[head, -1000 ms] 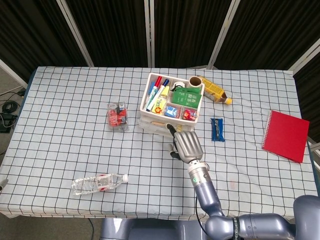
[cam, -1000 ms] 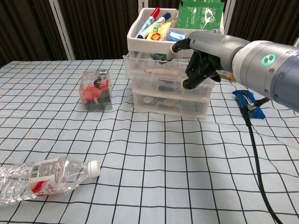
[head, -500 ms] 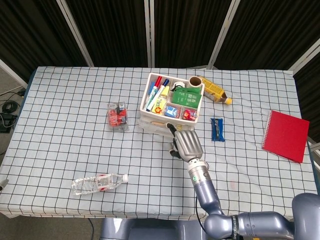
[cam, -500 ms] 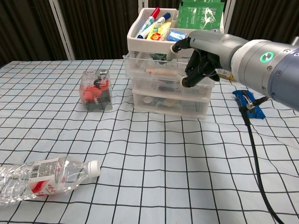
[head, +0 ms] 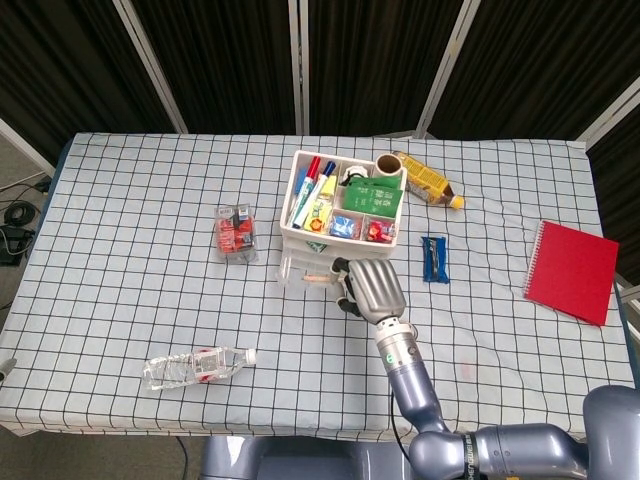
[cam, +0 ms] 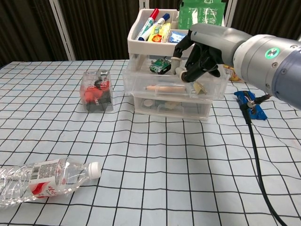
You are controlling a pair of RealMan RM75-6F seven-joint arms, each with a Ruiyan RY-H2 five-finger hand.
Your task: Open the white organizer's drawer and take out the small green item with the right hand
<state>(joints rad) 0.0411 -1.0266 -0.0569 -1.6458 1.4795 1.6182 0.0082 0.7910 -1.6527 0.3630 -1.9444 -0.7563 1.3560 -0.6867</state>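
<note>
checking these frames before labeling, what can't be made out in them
- Right hand's hold on the drawer: its fingers curl over the front edge in the chest view, and its back covers them in the head view.
- Small green item: too small in the chest view to say what it is.
- Right end of the drawer: behind the right hand in both views.
- Left hand: in neither view.
- Clear bottle: cut by the chest view's left edge.

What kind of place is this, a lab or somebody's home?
Most likely a lab or test room, not a home. Dark folding screens wall off a table under a checked cloth, and assorted props lie spread out: a white organizer, an empty bottle and a red notebook.
</note>
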